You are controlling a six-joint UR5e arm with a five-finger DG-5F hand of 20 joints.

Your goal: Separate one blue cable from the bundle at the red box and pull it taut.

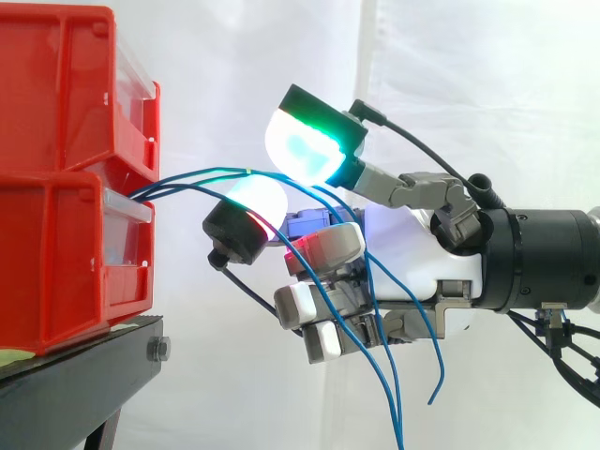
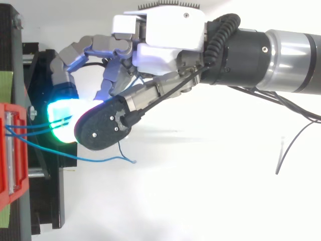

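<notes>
Two red boxes (image 1: 66, 178) are stacked at the left on the black stand. Several thin blue cables (image 1: 192, 178) come out between them and run right to my hand (image 1: 412, 253). Two glowing fingertips (image 1: 300, 141) close on each other just right of the boxes, and two blue cables pass between them. Their stretch back to the box is nearly straight. The remaining fingers are curled below, with loose blue cable (image 1: 380, 366) hanging past them. From above, the hand (image 2: 165, 30) reaches left to the red box (image 2: 10, 160), and a slack blue cable (image 2: 95, 159) trails off below the pads.
The black stand (image 1: 84, 375) carries the boxes and has a bolt on its front corner (image 1: 159, 350). Its dark frame (image 2: 45, 191) lies under the hand's fingertips in the top view. A white curtain hangs behind everything.
</notes>
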